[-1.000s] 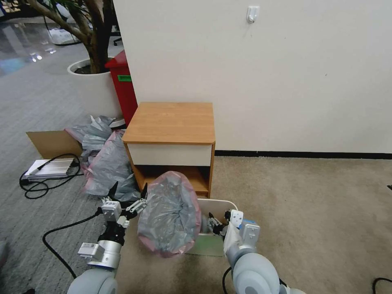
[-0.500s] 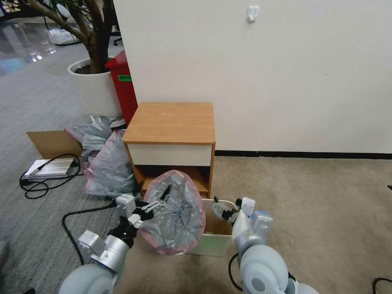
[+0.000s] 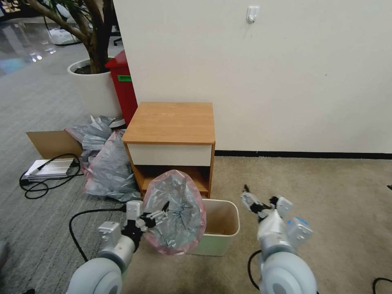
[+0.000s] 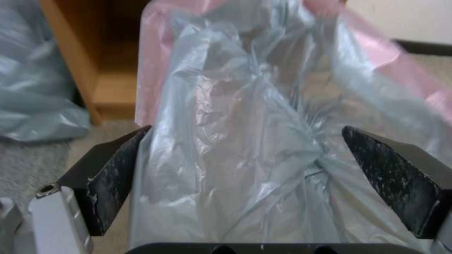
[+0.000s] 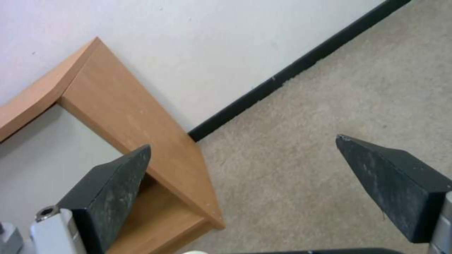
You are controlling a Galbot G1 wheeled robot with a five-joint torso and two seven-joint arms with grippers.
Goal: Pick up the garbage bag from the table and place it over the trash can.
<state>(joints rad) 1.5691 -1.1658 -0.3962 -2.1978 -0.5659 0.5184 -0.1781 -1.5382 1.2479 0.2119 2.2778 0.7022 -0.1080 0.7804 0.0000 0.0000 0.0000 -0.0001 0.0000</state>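
Nearest the robot, the left claw [image 3: 157,212] is pressed against the left side of the garbage bag [image 3: 175,212]. In the left wrist view its two dark fingers [image 4: 113,176] are spread wide apart, with grey plastic bulging between them but not pinched, so the claw is released. The garbage bag [image 4: 245,141] stands up on edge, its pink-red rim forming an oval that faces the robot. It leans over the left side of the trash can [image 3: 222,228], covering that part of the opening and not pulled down around the rim. The right half of the can's mouth is uncovered and its cream inside wall is visible.

To the right of the trash can, the right claw [image 3: 250,200] hangs above the beige carpet [image 3: 310,196], clear of both bag and can. Its fingers [image 5: 386,180] are spread wide with nothing between them. The right wrist view looks past them to the desk's side panel [image 5: 132,120], the carpet and the black baseboard.

Just behind the bag and can stands the desk [image 3: 171,122], its orange-brown top bare, against the white wall [image 3: 286,73].

To the desk's left a heap of grey plastic bags [image 3: 108,167] lies on the floor, with a cardboard sheet [image 3: 51,143] and a black cable [image 3: 45,179] beside it. Farther back are a red bin [image 3: 122,87] and a round white planter [image 3: 92,87].
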